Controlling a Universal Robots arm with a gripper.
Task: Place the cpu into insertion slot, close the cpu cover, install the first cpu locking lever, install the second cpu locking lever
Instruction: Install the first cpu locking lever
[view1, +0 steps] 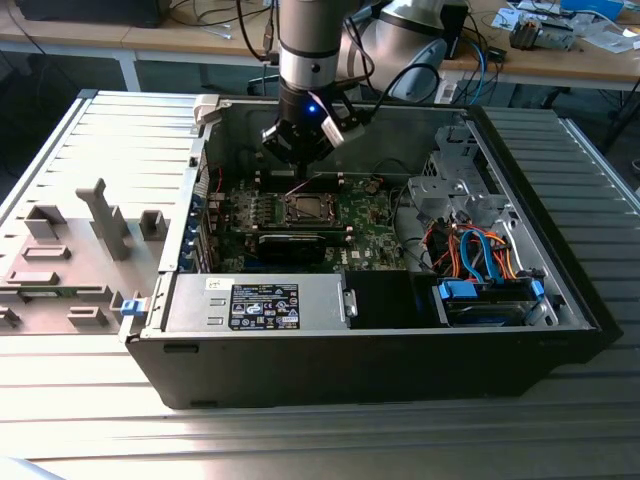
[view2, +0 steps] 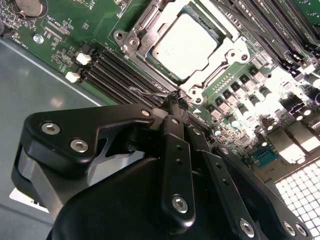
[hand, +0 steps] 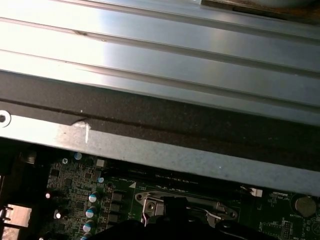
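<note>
A: What does the exterior view show?
B: The gripper (view1: 300, 140) hangs over the motherboard (view1: 370, 215) inside an open computer case (view1: 520, 300); power supply label (view1: 264, 305) unreadable.

A: The second wrist view?
B: Fingers (view2: 176, 107) pinched together on a thin wire lever (view2: 147, 93) (beside the socket). The cpu (view2: 186, 45) sits in the insertion slot (view2: 129, 43), cpu cover (view2: 227, 50) down around it.

A: First wrist view?
B: The case wall (hand: 160, 155) above the socket.
</note>
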